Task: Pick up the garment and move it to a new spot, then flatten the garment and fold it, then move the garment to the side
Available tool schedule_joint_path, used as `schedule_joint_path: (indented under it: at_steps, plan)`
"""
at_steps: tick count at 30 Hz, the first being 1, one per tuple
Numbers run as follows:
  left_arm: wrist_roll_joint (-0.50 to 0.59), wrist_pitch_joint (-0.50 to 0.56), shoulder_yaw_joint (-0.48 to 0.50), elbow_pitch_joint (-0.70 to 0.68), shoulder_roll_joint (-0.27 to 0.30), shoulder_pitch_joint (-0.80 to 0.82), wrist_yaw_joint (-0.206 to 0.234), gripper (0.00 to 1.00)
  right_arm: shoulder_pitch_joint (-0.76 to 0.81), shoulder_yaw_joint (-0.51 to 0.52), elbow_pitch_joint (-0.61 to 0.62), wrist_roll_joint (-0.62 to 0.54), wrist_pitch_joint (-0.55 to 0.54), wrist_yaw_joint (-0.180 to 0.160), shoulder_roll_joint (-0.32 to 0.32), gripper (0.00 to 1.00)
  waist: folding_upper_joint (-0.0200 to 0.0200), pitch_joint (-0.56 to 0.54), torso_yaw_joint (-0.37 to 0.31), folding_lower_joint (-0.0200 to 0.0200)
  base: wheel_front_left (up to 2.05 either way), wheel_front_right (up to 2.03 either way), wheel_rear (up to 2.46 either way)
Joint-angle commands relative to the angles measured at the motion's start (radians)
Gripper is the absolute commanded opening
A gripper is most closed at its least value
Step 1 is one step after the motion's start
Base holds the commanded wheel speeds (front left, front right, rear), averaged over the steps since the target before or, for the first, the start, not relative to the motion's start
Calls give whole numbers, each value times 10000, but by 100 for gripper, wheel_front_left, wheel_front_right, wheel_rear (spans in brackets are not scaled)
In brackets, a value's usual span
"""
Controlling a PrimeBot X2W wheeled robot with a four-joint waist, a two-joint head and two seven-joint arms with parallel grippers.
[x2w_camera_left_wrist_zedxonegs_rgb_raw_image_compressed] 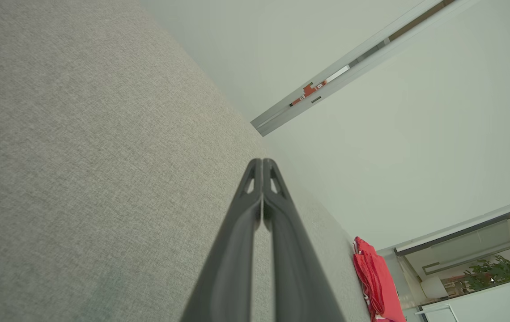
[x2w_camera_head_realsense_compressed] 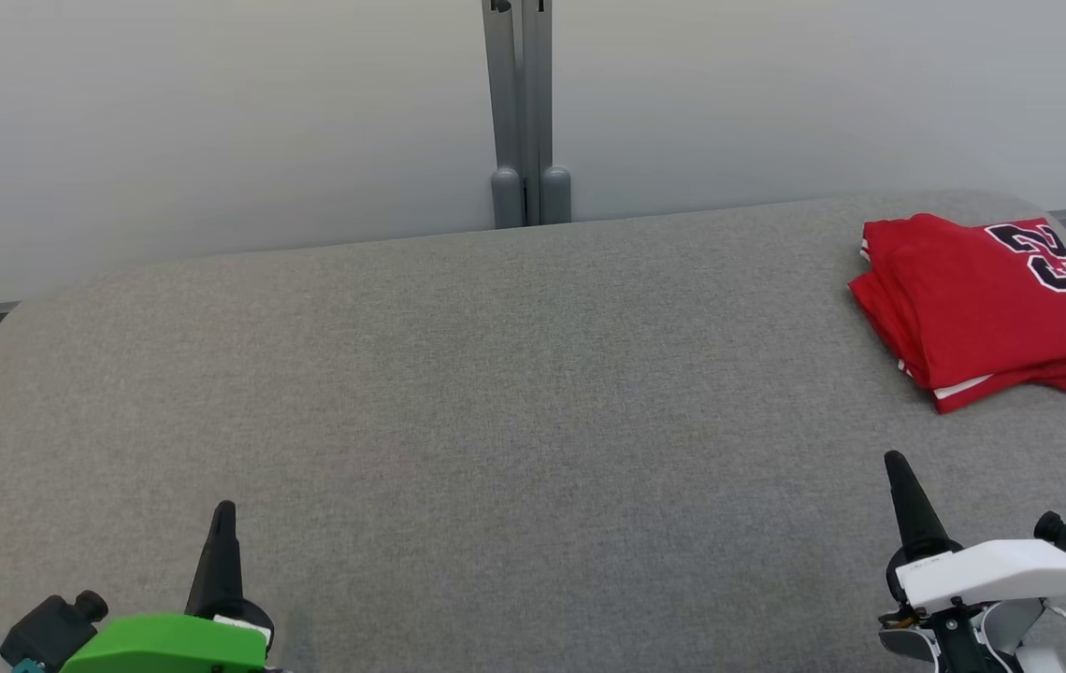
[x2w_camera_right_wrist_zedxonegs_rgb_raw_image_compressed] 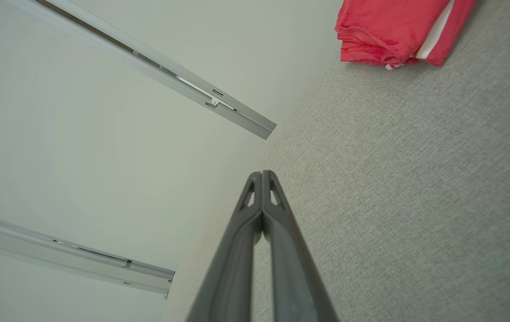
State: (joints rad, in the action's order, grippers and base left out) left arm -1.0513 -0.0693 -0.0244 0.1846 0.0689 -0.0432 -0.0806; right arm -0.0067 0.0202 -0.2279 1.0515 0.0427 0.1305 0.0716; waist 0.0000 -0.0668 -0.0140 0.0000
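Observation:
The garment (x2w_camera_head_realsense_compressed: 986, 304) is a red jersey with a black and white number, lying folded in a neat stack at the far right of the grey padded table (x2w_camera_head_realsense_compressed: 496, 393). It also appears as a red bundle (x2w_camera_left_wrist_zedxonegs_rgb_raw_image_compressed: 376, 281) in the left wrist view and at the top (x2w_camera_right_wrist_zedxonegs_rgb_raw_image_compressed: 393, 31) of the right wrist view. My left gripper (x2w_camera_head_realsense_compressed: 224, 512) rests at the lower left, shut and holding nothing. My right gripper (x2w_camera_head_realsense_compressed: 895, 463) stands at the lower right, shut and holding nothing, a short way in front of the jersey. Both pairs of fingers (x2w_camera_left_wrist_zedxonegs_rgb_raw_image_compressed: 262, 162) (x2w_camera_right_wrist_zedxonegs_rgb_raw_image_compressed: 262, 173) are pressed together.
A pale wall with a grey vertical post (x2w_camera_head_realsense_compressed: 525, 112) stands behind the table. The table's rounded far edge runs across the head view. A glass partition and a plant (x2w_camera_left_wrist_zedxonegs_rgb_raw_image_compressed: 490, 273) show far off in the left wrist view.

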Motion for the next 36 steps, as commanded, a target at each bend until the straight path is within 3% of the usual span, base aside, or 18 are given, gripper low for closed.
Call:
schedule_joint_path:
  at_steps: [1, 36]
  plan:
    - [-272, 74, 97, -59, 73, 332, -90, 0, -267, 75, 57, 281, -79, 6, 2, 0, 0, 14, 4, 0, 0, 0, 0]
    - [-3567, 970, 694, 326, 62, 1078, -360, 0, -741, 590, -74, 3424, -973, 6, -116, 0, 0, 365, 74, 0, 0, 0, 0]
